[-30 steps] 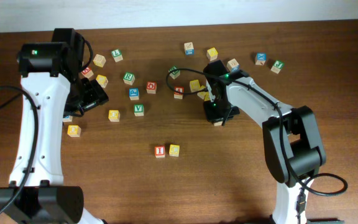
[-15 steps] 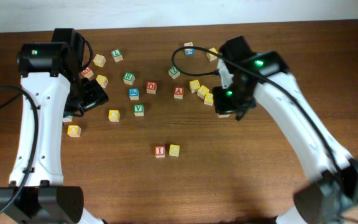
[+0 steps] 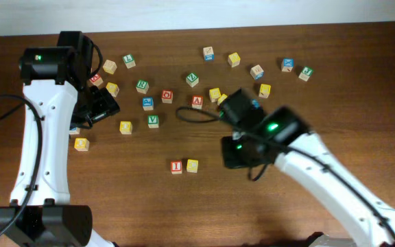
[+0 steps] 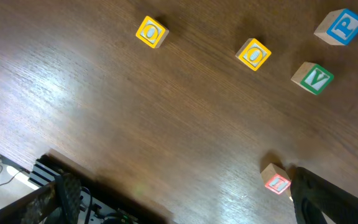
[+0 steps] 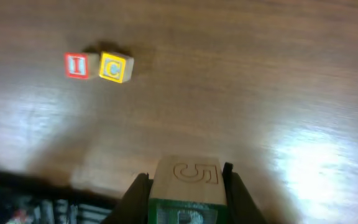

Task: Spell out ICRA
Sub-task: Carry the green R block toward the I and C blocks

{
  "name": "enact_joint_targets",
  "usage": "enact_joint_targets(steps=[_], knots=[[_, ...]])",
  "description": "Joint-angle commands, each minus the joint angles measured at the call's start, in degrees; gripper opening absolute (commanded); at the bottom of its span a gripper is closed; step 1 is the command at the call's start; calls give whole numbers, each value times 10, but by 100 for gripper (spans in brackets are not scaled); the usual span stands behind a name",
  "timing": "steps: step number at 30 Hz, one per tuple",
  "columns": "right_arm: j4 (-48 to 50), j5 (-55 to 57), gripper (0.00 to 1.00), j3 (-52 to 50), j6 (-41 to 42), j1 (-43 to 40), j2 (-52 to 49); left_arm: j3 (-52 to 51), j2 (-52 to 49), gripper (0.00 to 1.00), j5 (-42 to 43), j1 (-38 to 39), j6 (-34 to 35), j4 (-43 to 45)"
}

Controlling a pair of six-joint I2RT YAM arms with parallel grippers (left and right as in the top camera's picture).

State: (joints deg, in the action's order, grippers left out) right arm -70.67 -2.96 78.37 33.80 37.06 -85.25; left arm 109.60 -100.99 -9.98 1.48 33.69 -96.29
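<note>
Here, a green-printed cube (image 5: 188, 180) is clamped by the right gripper (image 5: 186, 194) near the I cube (image 5: 75, 65) and C cube (image 5: 115, 67), while the left gripper (image 4: 178, 180) is held open.

Overhead cam: fixed high above the table (image 3: 136, 206), facing straight down, widest view.
Left wrist cam: sits behind left pincer (image 4: 179, 186), angled down at the wood, close. V cube (image 4: 316, 78) lies ahead-right of the jaws and also shows overhead.
Right wrist cam: behind right pincer (image 5: 185, 186), close. I cube (image 5: 75, 65) and C cube (image 5: 115, 67) lie ahead-left, both shared with overhead.
</note>
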Motion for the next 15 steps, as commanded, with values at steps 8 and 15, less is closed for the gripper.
enact_joint_targets(steps=[8, 15], knots=[[269, 43, 18, -152, 109, 58, -124, -1, -3, 99, -3, -2, 8, 0], [287, 66, 19, -152, 128, 58, -198, -1, -3, 99, -3, -2, 8, 0]])
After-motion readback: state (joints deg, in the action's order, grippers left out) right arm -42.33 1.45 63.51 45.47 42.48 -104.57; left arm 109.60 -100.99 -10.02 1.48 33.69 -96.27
